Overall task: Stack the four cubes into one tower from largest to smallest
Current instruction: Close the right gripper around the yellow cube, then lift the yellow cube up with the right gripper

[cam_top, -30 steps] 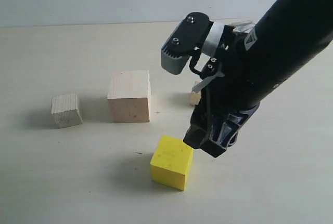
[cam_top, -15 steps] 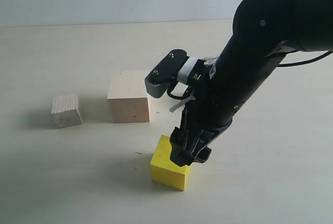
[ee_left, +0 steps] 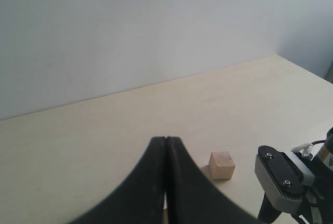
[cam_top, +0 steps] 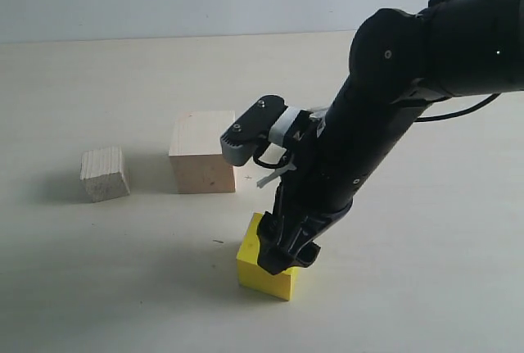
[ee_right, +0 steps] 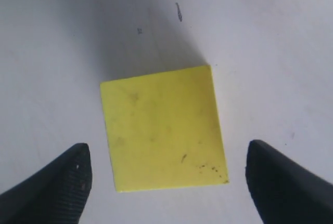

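Now your right gripper (ee_right: pixel 167 151) has come down from beside the yellow cube (cam_top: pixel 255 264) to straddle it, jaws spread wide and gripping nothing yet, with that cube resting near the large cube (cam_top: pixel 203 151), so you can close.

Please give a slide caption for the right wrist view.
Right gripper, jaws open, poised over the bright yellow cube on the pale table.

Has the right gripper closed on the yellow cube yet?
No, the right gripper is open, its fingers standing clear of the yellow cube on both sides.
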